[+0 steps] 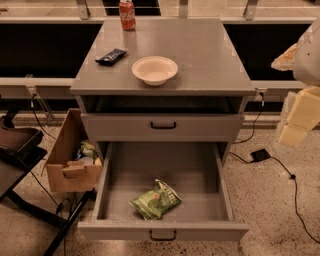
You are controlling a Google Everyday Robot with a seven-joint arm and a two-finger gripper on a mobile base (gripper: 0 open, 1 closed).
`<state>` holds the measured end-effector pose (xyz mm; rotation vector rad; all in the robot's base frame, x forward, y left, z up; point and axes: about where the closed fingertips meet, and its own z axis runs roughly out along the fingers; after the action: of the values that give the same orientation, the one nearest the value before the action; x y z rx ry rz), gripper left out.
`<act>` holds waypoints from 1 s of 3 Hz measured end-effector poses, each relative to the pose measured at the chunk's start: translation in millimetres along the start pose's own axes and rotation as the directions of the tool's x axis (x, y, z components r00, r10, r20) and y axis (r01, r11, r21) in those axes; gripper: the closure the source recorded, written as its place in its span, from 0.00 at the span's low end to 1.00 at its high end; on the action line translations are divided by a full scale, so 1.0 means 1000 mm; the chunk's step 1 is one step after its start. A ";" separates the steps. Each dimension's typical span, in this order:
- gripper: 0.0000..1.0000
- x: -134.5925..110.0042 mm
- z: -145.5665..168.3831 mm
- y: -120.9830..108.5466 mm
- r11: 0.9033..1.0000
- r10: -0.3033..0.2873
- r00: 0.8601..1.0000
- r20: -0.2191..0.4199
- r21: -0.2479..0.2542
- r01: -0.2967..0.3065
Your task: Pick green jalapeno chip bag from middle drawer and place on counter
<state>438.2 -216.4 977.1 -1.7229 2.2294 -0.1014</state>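
The green jalapeno chip bag point(156, 200) lies crinkled on the floor of the open middle drawer point(162, 231), near its front and slightly left of centre. The drawer is pulled out fully, the middle one in the grey cabinet. The counter point(210, 55) is the cabinet's flat grey top. My gripper point(294, 131) shows as pale cream blocks at the right edge of the view. It is raised beside the cabinet's right side, well above and right of the bag, and apart from it.
On the counter stand a white bowl point(155, 70), a dark snack wrapper point(111, 56) and a red soda can point(127, 15). The drawer above point(162, 126) is shut. A cardboard box point(70, 160) and a black stand point(15, 145) are left; a cable and plug point(260, 155) lie right.
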 end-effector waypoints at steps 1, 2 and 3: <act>0.00 0.000 0.000 0.000 1.000 0.000 1.000 0.000 0.001 0.000; 0.00 0.000 -0.006 -0.002 1.000 0.004 1.000 -0.013 0.021 -0.004; 0.00 0.000 0.027 -0.007 0.999 0.028 0.999 -0.042 0.031 -0.027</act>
<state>452.2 -214.9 953.4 -1.6889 2.2686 -0.1658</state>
